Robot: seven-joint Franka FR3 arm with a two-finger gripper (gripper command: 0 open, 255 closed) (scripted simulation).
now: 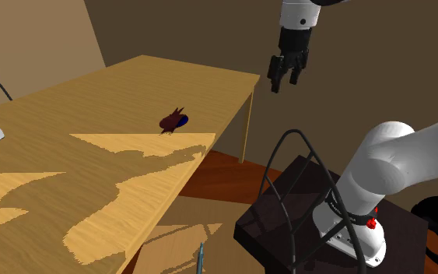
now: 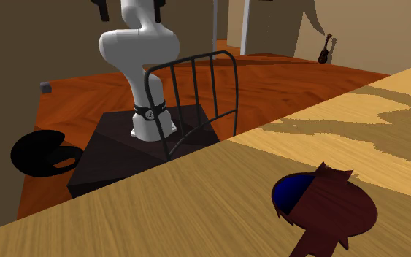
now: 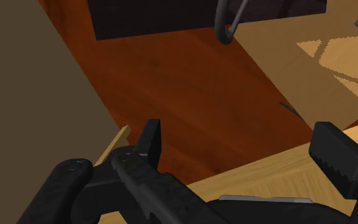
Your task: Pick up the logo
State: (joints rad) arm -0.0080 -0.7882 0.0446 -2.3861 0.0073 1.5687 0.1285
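High over the table's far corner, the gripper (image 1: 285, 82) hung with its black fingers (image 3: 336, 159) spread apart and nothing between them. The logo (image 1: 173, 121), a dark red cut-out with a blue patch, lay on the wooden table (image 1: 92, 93), well apart from the gripper, at about eight o'clock of it in the shoulder view. By my reading the reach was the step in hand. Next, the hand needed carrying over the logo and lowering; it looked flat, possibly thin, so a low, careful pinch.
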